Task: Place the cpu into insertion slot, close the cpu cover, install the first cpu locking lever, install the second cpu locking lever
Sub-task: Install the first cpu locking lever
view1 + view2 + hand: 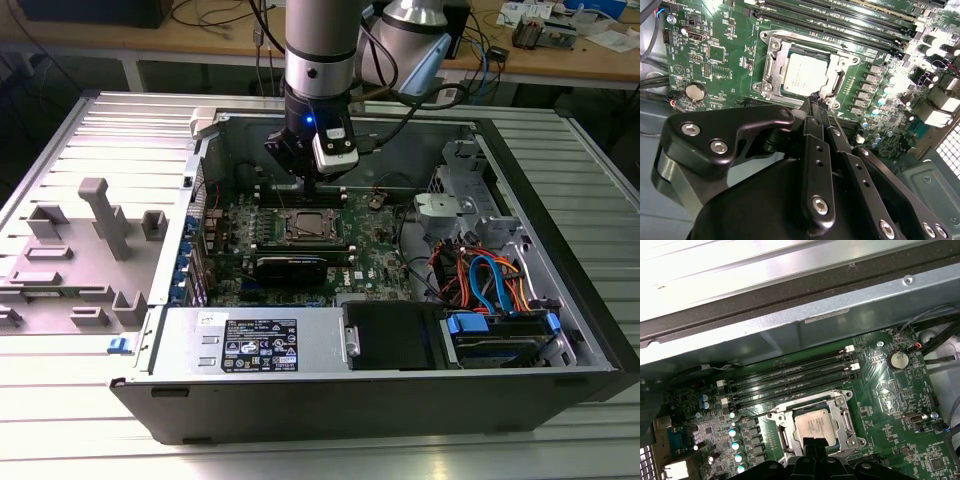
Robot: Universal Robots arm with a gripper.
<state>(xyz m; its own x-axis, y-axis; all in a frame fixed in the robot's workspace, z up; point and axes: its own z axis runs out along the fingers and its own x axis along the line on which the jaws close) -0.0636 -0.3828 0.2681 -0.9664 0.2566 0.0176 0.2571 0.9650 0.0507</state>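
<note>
Silver cpu (806, 71) inside cpu cover (772, 59), just beyond pinched-together jaws.

We see the arm (320, 40) coming down nearly vertical from the upper edge of the exterior view, its grey cylindrical last link upright. Below it the black wrist (305, 125) shows a small blue light and carries a white box on the side toward the exterior view's right. The gripper (318, 180) hangs beneath, pointing straight down. In the second wrist view we look along the two black fingers (816, 150). They are narrow bars studded with screws, converging from broad linkage plates. In both wrist views their fingertips (809, 446) are drawn together, with no gap we can make out.
</note>
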